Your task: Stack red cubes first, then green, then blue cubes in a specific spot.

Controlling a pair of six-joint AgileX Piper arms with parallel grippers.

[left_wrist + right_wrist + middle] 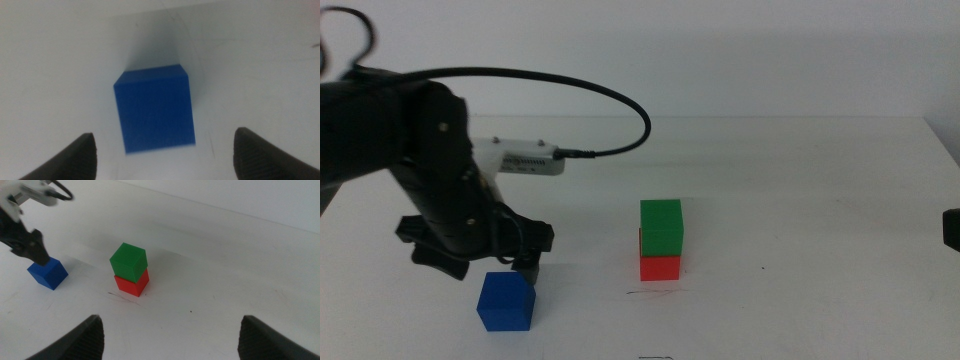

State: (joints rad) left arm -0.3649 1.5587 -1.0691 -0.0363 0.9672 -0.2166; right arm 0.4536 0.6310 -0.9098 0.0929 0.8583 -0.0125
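The green cube [661, 227] sits on the red cube [660, 267] near the table's middle, just behind a short dark line [655, 292]. The dark-blue cube [507, 301] lies alone on the table to the left. My left gripper [510, 265] hovers just above and behind it, open; in the left wrist view the blue cube [155, 110] lies ahead between the spread jaws of the left gripper [165, 135], untouched. My right gripper [171, 322] is open and empty, waiting at the right, with the stack's green cube [129, 261], the red cube [132, 284] and the blue cube [48, 273] in view.
The left arm's black cable [620, 100] arcs over the table behind the stack. The white table's right edge [945, 145] runs along the far right. A small dark mark [656, 356] lies at the front edge.
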